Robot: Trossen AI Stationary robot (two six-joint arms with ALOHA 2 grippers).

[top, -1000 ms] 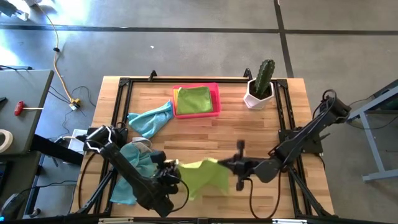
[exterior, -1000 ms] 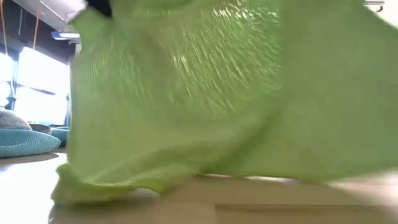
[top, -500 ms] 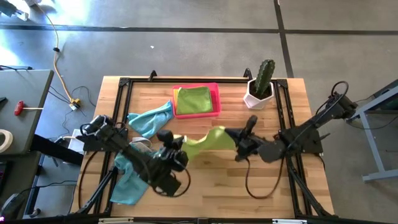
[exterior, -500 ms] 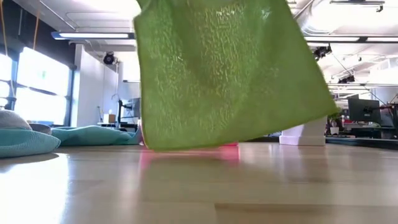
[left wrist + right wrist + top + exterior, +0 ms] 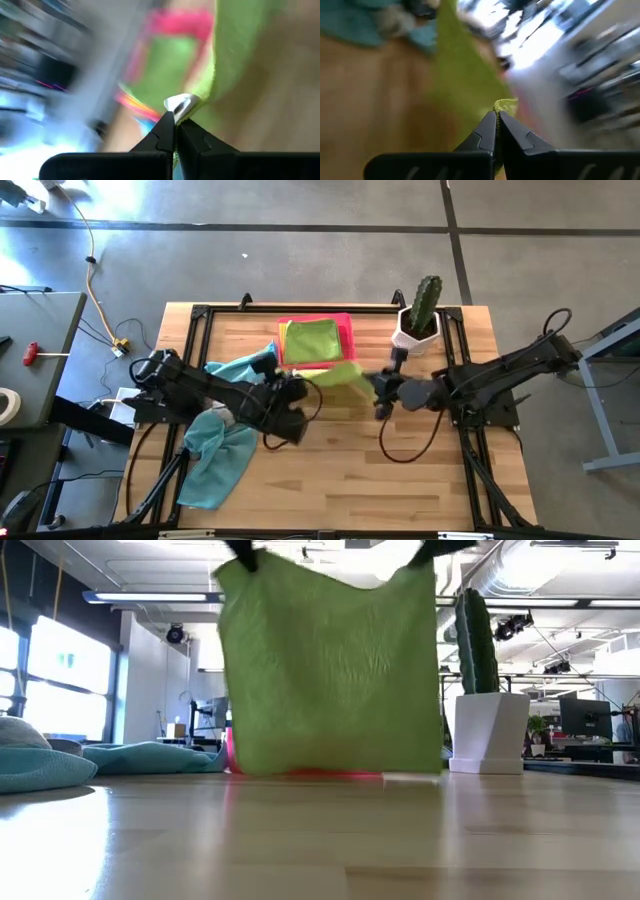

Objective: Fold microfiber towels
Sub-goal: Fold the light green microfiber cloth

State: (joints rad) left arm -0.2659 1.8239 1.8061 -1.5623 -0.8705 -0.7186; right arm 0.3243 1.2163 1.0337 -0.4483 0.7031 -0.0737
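Overhead, left hand (image 5: 300, 387) and right hand (image 5: 372, 386) each pinch the hanging lime towel (image 5: 330, 670)

— What do my arms look like from above?
— Both dark, nearly black, built of jointed segments. My left gripper (image 5: 300, 388) and right gripper (image 5: 372, 382) are blocky and black too.
— Any cables?
— A thin black cable loops loosely under my right arm, and another curls over its far joint.
— And my fingers (image 5: 192, 137) up close?
— Matte black, tapering wedges above a flat black bar.
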